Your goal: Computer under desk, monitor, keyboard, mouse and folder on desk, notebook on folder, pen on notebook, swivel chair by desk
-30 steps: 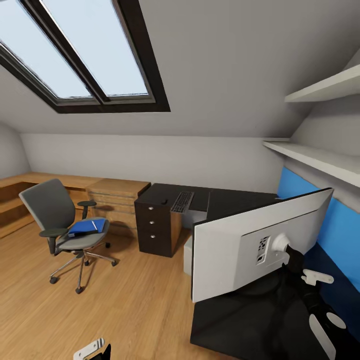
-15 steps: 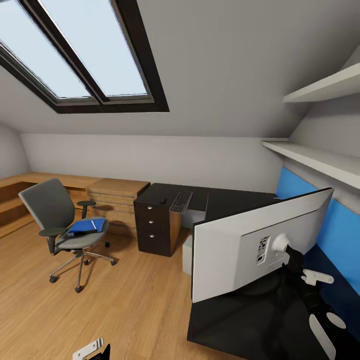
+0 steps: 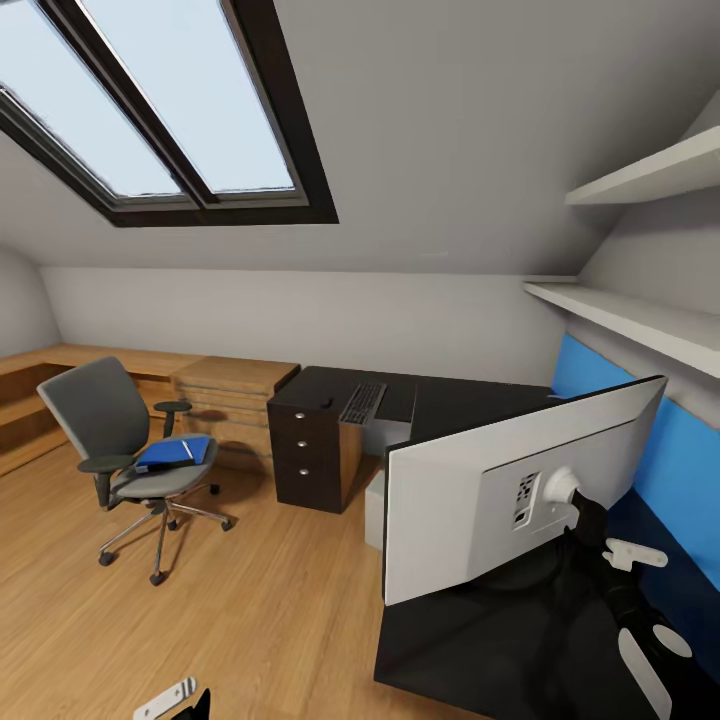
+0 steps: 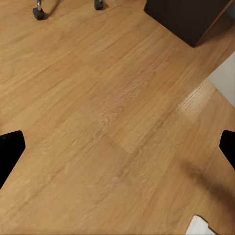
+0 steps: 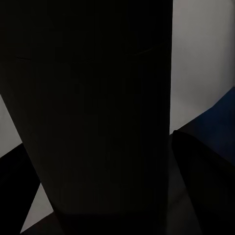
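Observation:
The monitor [image 3: 470, 500] shows its pale grey back and hangs tilted over the near wing of the black desk [image 3: 470, 650]. My right gripper [image 3: 588, 522] is shut on the black stand neck [image 5: 98, 122] behind the screen. The keyboard [image 3: 363, 402] and the small black mouse [image 3: 327, 403] lie on the desk's far wing, above the drawers. The light grey computer [image 3: 375, 510] stands under the desk. The swivel chair [image 3: 100, 415] stands apart at the left, with the blue folder [image 3: 172, 453] on its seat. My left gripper [image 4: 117, 149] hangs open over the wooden floor.
A light wooden drawer cabinet [image 3: 235, 400] and a low wooden bench stand against the far wall, left of the desk. White shelves [image 3: 640, 320] run along the blue right wall. The chair's casters [image 4: 38, 12] and the desk's drawer block [image 4: 186, 17] are ahead of the left gripper.
The view has shifted very slightly. My left arm has moved a little to the left at the bottom edge. The monitor and the right gripper hold the same pose.

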Motion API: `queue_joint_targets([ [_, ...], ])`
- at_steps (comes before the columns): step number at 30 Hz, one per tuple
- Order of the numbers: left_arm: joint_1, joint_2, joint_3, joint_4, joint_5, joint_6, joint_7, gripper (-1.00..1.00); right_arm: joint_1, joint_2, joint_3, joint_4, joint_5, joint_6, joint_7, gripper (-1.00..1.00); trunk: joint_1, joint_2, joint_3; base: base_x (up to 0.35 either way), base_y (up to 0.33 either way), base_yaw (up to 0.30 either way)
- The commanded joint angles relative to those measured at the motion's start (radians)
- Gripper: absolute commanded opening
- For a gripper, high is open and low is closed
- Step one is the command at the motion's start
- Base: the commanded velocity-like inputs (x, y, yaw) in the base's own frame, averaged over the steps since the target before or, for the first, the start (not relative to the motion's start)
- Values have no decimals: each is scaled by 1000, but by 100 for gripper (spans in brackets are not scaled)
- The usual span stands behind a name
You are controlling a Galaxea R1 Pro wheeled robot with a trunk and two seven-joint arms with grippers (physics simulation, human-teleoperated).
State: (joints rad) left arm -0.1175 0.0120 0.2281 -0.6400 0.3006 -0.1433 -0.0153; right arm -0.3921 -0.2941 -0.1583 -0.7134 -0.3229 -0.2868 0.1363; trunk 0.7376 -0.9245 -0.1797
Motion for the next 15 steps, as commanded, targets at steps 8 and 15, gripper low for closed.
queue_joint_targets([
  [8,-1,0,3,0,9,-2,-2,100,-1,0,0,2,-15,-2,8,-100,0,-1,-1,0,0,0],
  [15,-1,0,4,0,10,-2,-2,100,-1,0,0,2,-15,-2,8,-100,0,-1,-1,0,-12,0],
])
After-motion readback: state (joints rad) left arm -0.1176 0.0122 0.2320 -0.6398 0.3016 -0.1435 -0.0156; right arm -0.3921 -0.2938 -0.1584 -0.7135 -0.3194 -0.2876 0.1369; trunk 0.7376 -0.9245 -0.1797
